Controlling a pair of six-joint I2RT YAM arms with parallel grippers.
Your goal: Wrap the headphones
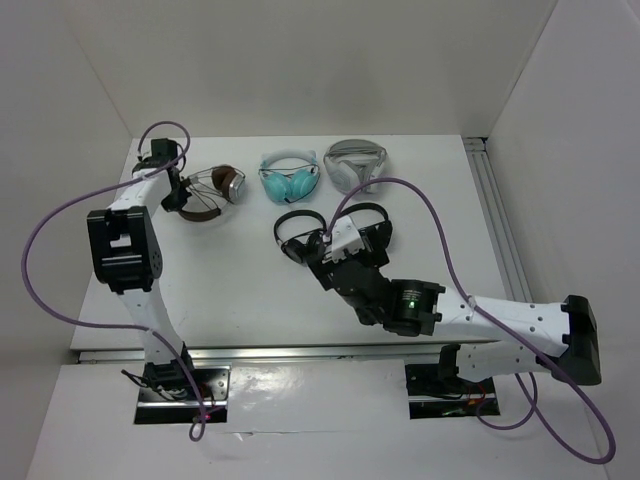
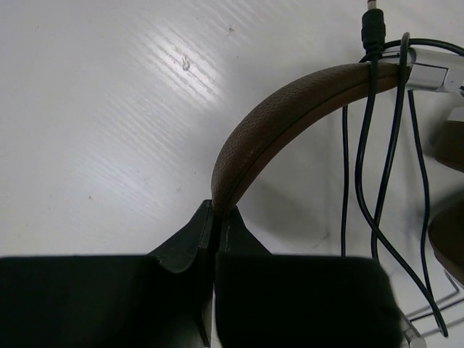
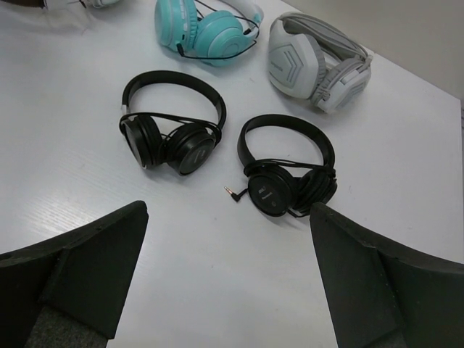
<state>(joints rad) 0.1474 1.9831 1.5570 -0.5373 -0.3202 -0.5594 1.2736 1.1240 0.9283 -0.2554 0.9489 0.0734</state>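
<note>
The brown-and-silver headphones (image 1: 212,190) lie at the back left of the table. My left gripper (image 1: 178,196) is shut on their brown leather headband (image 2: 290,119), which rises out of the closed jaws in the left wrist view. Their thin black cable (image 2: 380,152) is looped over the headband near a silver cup, and its plug (image 2: 373,29) points up. My right gripper (image 3: 228,250) is open and empty, above bare table just in front of the two black pairs. In the top view its fingers are hidden under the wrist.
Two all-black headphones lie mid-table, one to the left (image 3: 171,123) and one to the right (image 3: 288,168). A teal pair (image 1: 289,176) and a white-grey pair (image 1: 356,163) lie along the back. White walls enclose the table. A metal rail (image 1: 497,215) runs down the right edge.
</note>
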